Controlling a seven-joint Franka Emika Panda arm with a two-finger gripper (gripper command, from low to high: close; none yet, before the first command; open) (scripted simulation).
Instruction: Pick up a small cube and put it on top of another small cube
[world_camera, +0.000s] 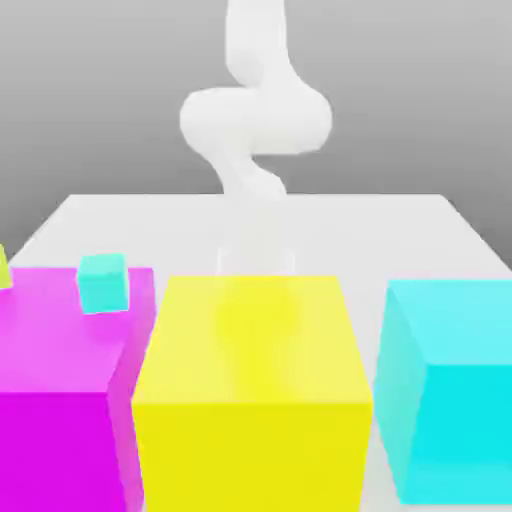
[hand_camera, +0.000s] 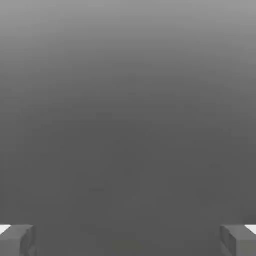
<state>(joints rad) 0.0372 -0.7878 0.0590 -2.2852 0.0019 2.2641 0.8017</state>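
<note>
The jaws (hand_camera: 128, 241) are standing wide apart. The small cyan cube (world_camera: 103, 284) is sitting on the large magenta block (world_camera: 60, 340), near the small yellow cube (world_camera: 4, 270) at the exterior view's left edge.

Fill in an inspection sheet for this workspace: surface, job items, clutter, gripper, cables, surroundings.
Surface: pale, smooth tabletop.
Job's things: small cyan cube appears on the large magenta block; small yellow piece, probably a cube, cut off at the exterior view's left edge.
Clutter: large yellow block in the middle; large cyan block at the exterior view's right.
Gripper: open, holding nothing.
Cables: nothing seen.
Surroundings: plain grey backdrop, white arm.
</note>
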